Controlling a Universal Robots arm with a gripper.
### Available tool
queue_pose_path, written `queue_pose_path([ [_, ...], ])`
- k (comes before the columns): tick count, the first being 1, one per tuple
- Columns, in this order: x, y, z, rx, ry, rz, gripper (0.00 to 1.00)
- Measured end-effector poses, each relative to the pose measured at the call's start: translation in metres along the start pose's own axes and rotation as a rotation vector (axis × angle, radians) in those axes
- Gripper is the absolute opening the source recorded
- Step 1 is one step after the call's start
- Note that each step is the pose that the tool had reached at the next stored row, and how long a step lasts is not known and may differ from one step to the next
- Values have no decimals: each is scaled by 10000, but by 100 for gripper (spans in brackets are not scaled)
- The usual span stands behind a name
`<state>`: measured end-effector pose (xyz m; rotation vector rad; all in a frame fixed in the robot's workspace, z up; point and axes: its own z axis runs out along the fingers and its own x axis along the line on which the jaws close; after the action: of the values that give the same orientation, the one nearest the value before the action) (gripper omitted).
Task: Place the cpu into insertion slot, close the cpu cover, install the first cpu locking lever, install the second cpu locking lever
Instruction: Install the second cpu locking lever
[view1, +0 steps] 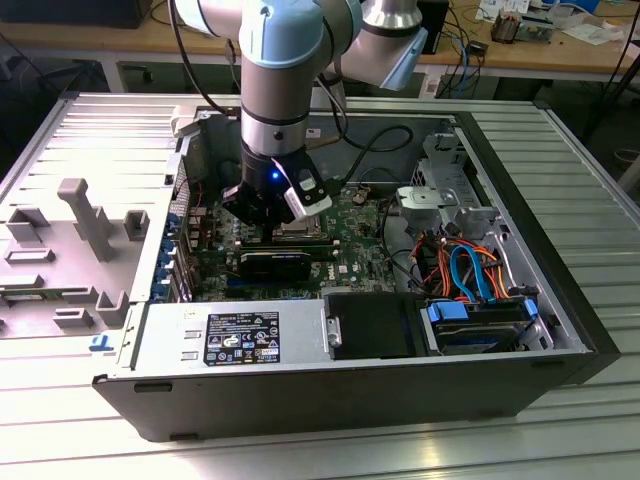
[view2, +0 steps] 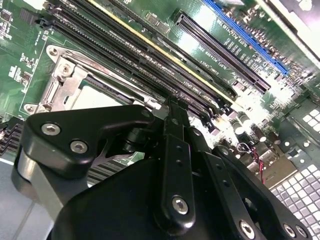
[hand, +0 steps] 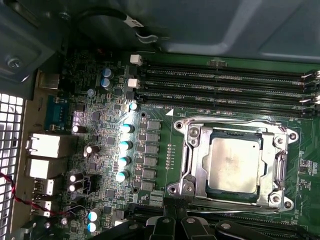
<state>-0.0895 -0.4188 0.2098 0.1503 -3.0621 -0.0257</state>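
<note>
You have the black, linkage-built gripper (view1: 268, 205) hanging low inside the open grey computer case (view1: 560, 300), directly over the green motherboard (hand: 100, 130). In the first wrist view the small flat square cpu with its dull silver-grey metal top (hand: 234, 165) already lies inside the insertion slot (hand: 212, 192), the dark square socket with a silver rim. The cpu cover (hand: 196, 159), a thin silver metal frame plate with a square window, looks to be lying down around the chip, so that the metal top shows through the window; whether it is fully seated or only resting there, you cannot settle from this angle.

The relation that matters: the socket sits just beyond the gripper's black links (hand: 175, 227) at the edge of the first wrist view, so the chip lies ahead of the tool rather than squarely beneath it. In the second wrist view the silver corner of the socket frame (view2: 60, 85) peeks out past the gripper body (view2: 165, 170), with the long black memory slots (view2: 150, 55) running alongside it.

The fingertips themselves are pressed together, and nothing can be seen held between them.
</note>
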Motion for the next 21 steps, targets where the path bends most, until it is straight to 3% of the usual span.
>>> queue_pose_path([
  [13, -3, 24, 18, -42, -3, -3, 11],
  [21, -3, 27, 29, -143, -14, -10, 11],
])
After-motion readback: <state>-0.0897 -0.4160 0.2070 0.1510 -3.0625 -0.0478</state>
